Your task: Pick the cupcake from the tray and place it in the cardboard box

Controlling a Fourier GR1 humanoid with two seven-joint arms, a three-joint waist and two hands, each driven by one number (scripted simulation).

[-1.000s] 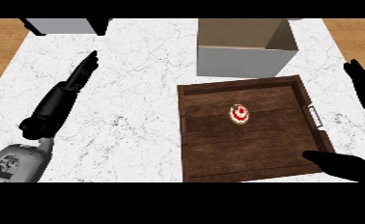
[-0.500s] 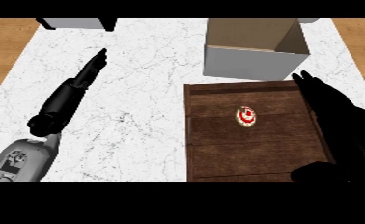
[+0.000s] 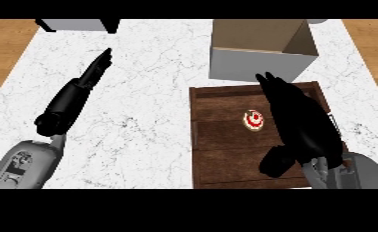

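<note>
A small cupcake (image 3: 252, 120) with red and white topping sits near the middle of the dark wooden tray (image 3: 221, 151). My right hand (image 3: 299, 121) hovers over the tray's right half, fingers straight and pointing away, its inner edge just right of the cupcake with a small gap between. The open cardboard box (image 3: 260, 48) stands directly behind the tray. My left hand (image 3: 74, 96) lies stretched out over the marble counter at the left, open, fingers pointing up and away, far from the tray.
The white marble counter (image 3: 140, 121) spreads between the two arms. A grey box-like object (image 3: 77, 25) with a dark side sits at the far left back edge. Wooden floor shows past both counter sides.
My right hand came in from the right edge and now lies over the tray beside the cupcake. The view shifted a little; the left hand kept its pose.
</note>
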